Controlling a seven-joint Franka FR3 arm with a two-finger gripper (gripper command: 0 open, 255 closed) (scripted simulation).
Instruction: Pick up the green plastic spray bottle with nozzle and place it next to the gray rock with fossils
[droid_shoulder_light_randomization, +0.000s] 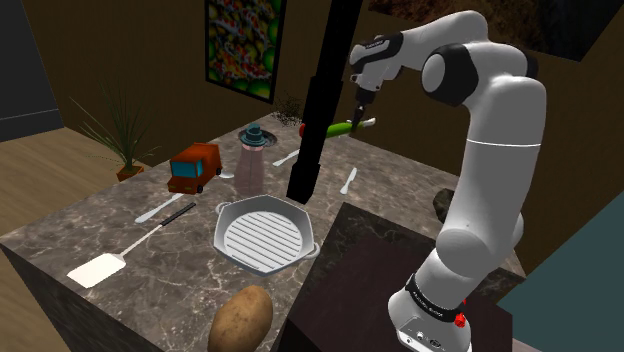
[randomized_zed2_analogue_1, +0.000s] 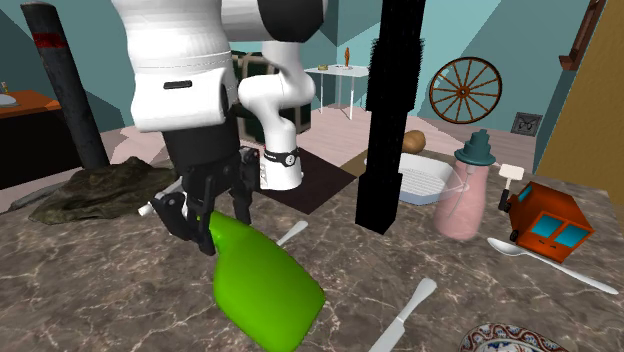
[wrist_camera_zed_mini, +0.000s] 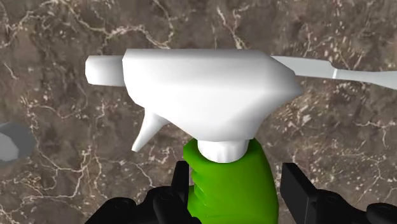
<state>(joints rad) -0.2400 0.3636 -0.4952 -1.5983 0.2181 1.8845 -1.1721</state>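
**Bottle is gripped by the neck. Move it slowly to the rock.**

Shoulder view: the green spray bottle (droid_shoulder_light_randomization: 338, 129) hangs under the jaws near the far edge of the counter (droid_shoulder_light_randomization: 160, 255). It lies nearly level, with its white head (droid_shoulder_light_randomization: 367, 122) toward this view's right. The black post (droid_shoulder_light_randomization: 318, 110) appears just beside it on this view's left. The bottle looks clear of the surface, but I can't be sure from here.

Second exterior view: the jaws pinch the green spray bottle (randomized_zed2_analogue_1: 262, 280) at the neck. The fat body slopes down toward the camera, above the marble. I take the dark mottled slab (randomized_zed2_analogue_1: 100, 188) at this view's left for the rock. It is near the bottle, with bare counter (randomized_zed2_analogue_1: 130, 300) between. The route is short and leads away from the black post (randomized_zed2_analogue_1: 395, 120).

Wrist view: the jaws are closed on the green neck (wrist_camera_zed_mini: 232, 184) just under the white head (wrist_camera_zed_mini: 197, 79). One jaw sits flush. The other shows a sliver of gap at the neck, so the grip may be marginal. A white knife (wrist_camera_zed_mini: 343, 71) lies on the counter below, past the back of the head.

How to do it well:
- The weight sits in the body, away from the pinch, so expect swing. Translate slowly, with no wrist rolls.
- Hold height until the bottle is alongside the slab, then lower.
- Let the body bear on the counter before spreading the jaws.
- Set it down beside the slab, not on it.
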